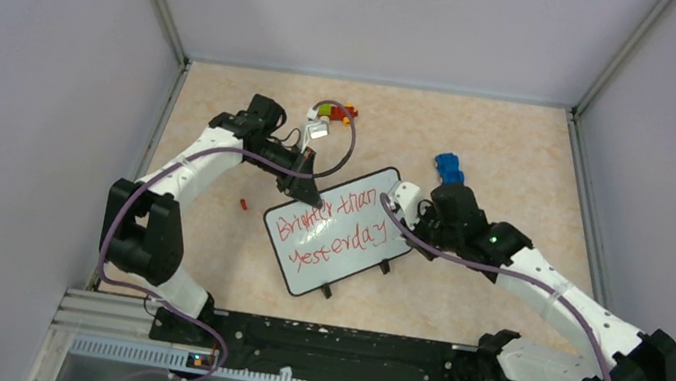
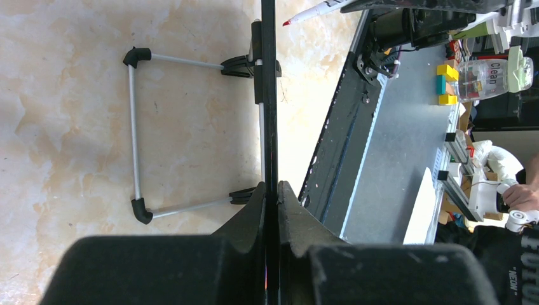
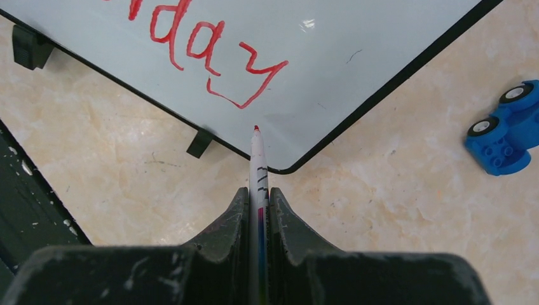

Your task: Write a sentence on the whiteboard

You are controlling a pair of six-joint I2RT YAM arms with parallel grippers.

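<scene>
The whiteboard [image 1: 317,268] lies tilted in the middle of the table, with the red sentence [image 1: 339,226] on it in two lines. My left gripper [image 1: 311,190] is shut on the board's far left edge. In the left wrist view the whiteboard [image 2: 269,95] is a thin dark strip running up from between the left gripper's [image 2: 271,190] closed fingers. My right gripper [image 3: 259,194] is shut on a thin white marker [image 3: 257,159]. Its red tip sits over the whiteboard's [image 3: 356,38] corner, just below the last letters of the sentence [image 3: 203,57]. I cannot tell whether the tip touches.
A blue toy car [image 1: 448,169] stands just behind my right gripper, near the board's far corner. A small red cap [image 1: 243,204] lies left of the board. Coloured bricks [image 1: 341,110] sit at the back. The board's wire stand [image 2: 133,127] rests on the table. A black rail [image 1: 322,340] runs along the near edge.
</scene>
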